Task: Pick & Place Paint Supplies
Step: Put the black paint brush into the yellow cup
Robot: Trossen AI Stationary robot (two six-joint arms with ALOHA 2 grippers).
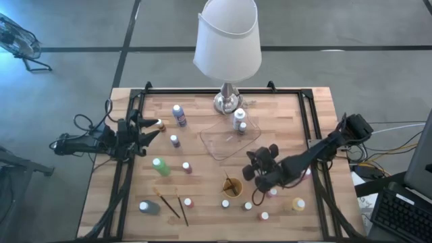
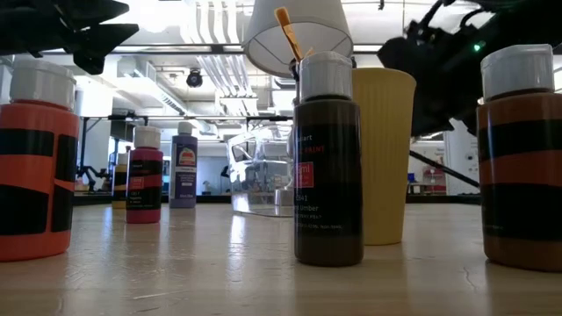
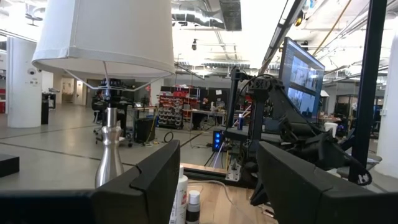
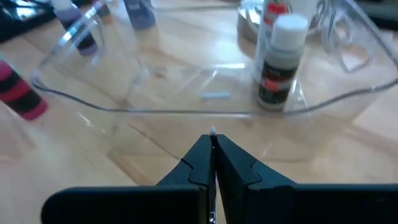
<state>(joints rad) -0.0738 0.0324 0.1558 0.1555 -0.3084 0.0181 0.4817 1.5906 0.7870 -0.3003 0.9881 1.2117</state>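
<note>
Tray (image 4: pixel 186 102) contents: one white and one grey bottle (image 4: pixel 281 62) stood upright (label unreadable).
Brush (image 2: pixel 288 33) is seen in cup (image 2: pixel 385 154); right gripper (image 4: pixel 212 155) pinched closed, nothing held; left gripper (image 1: pixel 150 129) spread wide, empty.

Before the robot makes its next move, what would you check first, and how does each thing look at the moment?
1. Room in the clear tray: ok. Only two bottles show inside it.
2. Right gripper lined up: ok. It is shut and points at the tray's near wall.
3. Right gripper holding something: cannot tell. A thin pale sliver shows between its fingers.
4. Left gripper out of the way: ok. It is open and empty, at the table's left side.
5. Supplies all put away: not ok. The green bottle, the brushes and many more bottles lie on the wood outside the tray.
</note>
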